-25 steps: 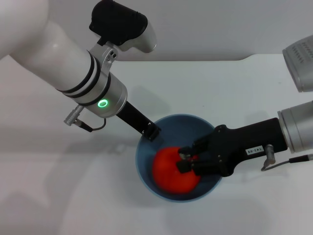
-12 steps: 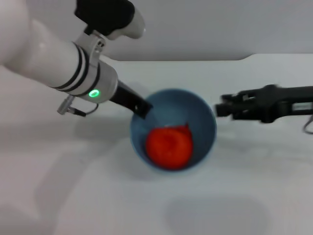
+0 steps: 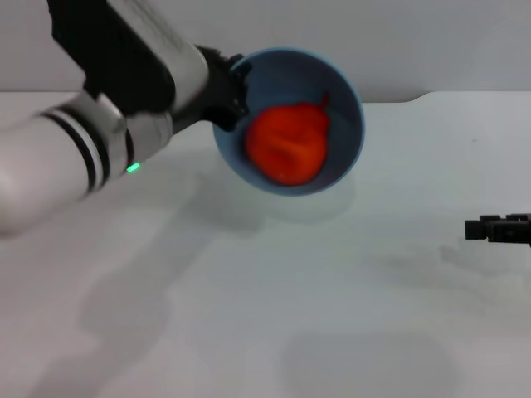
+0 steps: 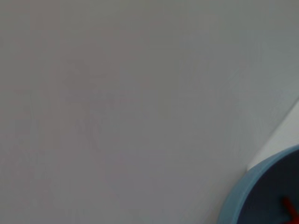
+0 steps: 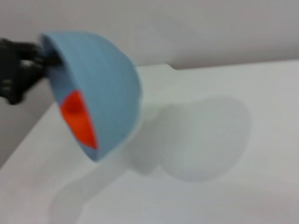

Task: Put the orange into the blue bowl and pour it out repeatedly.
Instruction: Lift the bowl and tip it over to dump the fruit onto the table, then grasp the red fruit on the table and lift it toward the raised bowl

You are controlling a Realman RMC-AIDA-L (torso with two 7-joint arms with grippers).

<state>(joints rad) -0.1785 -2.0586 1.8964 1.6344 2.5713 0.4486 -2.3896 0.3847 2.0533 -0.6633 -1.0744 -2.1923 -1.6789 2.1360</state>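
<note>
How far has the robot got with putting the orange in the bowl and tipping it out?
Done: the orange sits inside the blue bowl. In hand: the left gripper holds the bowl by its rim, raised above the white table and tilted steeply, mouth facing the robot. The right gripper is off to the right, away from the bowl. Left: the orange has not yet spilled out, and the cycle repeats.

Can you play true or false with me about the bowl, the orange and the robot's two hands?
1. The blue bowl sits flat on the table. False: it is lifted and tipped.
2. The orange is inside the bowl. True.
3. The left gripper holds the bowl's rim. True.
4. The right gripper is touching the orange. False: it is far off, well above the table.
5. The orange has fallen onto the table. False: it is in the bowl.
</note>
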